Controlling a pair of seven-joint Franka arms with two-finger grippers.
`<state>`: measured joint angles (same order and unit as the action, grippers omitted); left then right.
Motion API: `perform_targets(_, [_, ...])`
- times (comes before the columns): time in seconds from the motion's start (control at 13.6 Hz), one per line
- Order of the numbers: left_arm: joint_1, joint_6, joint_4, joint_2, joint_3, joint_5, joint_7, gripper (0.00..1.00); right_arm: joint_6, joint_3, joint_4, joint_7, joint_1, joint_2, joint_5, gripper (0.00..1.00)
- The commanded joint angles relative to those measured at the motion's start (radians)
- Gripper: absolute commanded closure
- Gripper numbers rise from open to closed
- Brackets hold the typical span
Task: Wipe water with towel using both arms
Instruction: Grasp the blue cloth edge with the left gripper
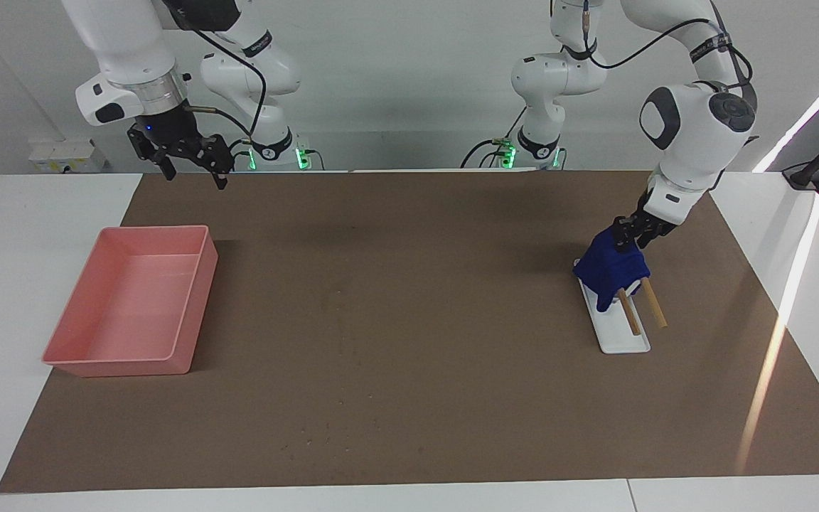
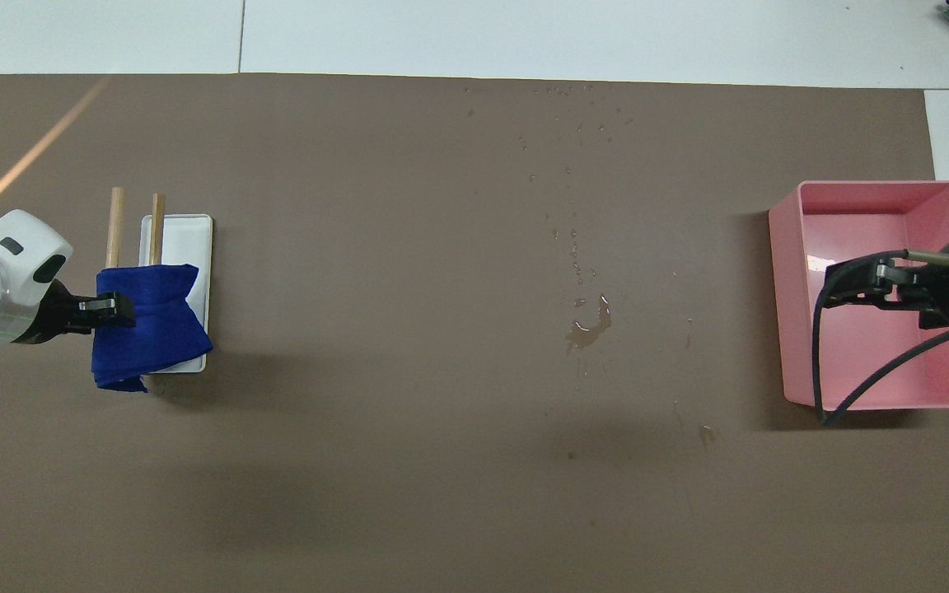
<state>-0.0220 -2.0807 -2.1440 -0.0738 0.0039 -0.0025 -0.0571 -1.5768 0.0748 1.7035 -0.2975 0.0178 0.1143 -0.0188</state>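
Note:
The deep-blue towel [image 1: 612, 270] hangs over the two wooden rods of a white rack [image 1: 623, 338] at the left arm's end of the table. It also shows in the overhead view [image 2: 153, 325]. My left gripper [image 1: 626, 237] [image 2: 116, 306] is at the towel's top, half open at a fold of it. My right gripper [image 1: 194, 174] [image 2: 830, 288] is open and empty, held high over the pink tray [image 1: 125, 366]. A small puddle of water [image 2: 590, 325] lies on the brown mat mid-table, with droplets trailing away from the robots.
The pink tray [image 2: 779, 296] stands at the right arm's end of the table. The rack's rods [image 2: 116, 222] stick out past its white base [image 2: 186, 239], away from the robots. A brown mat [image 2: 359, 453] covers the table.

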Motion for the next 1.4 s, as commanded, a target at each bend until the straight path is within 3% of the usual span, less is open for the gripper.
perform_targets(0.0, [0.010,-0.030,-0.023,-0.008,0.007,0.042,-0.010,0.38,-0.031,0.002,0.038,0.024,0.011,0.030,0.019,0.00])
perform_targets(0.15, [0.010,-0.032,-0.028,-0.008,0.007,0.042,-0.010,0.53,-0.031,0.002,0.038,0.023,0.011,0.030,0.019,0.00])
perform_targets(0.29, [0.011,-0.035,-0.036,-0.011,0.007,0.042,-0.010,0.58,-0.031,0.002,0.039,0.023,0.011,0.030,0.019,0.00])
perform_targets(0.44, [0.011,-0.033,-0.036,-0.011,0.007,0.042,-0.010,0.71,-0.031,0.002,0.044,0.024,0.011,0.031,0.019,0.00])
perform_targets(0.88, [0.013,-0.019,-0.020,-0.004,0.008,0.044,-0.010,0.74,-0.031,0.002,0.045,0.024,0.011,0.033,0.019,0.00])
perform_targets(1.1, [0.013,-0.021,-0.020,-0.004,0.008,0.044,-0.012,0.69,-0.031,0.002,0.045,0.024,0.011,0.033,0.019,0.00])
perform_targets(1.32, [0.013,-0.019,-0.020,-0.004,0.008,0.044,-0.015,0.87,-0.035,0.002,0.045,0.023,0.011,0.033,0.019,0.00])
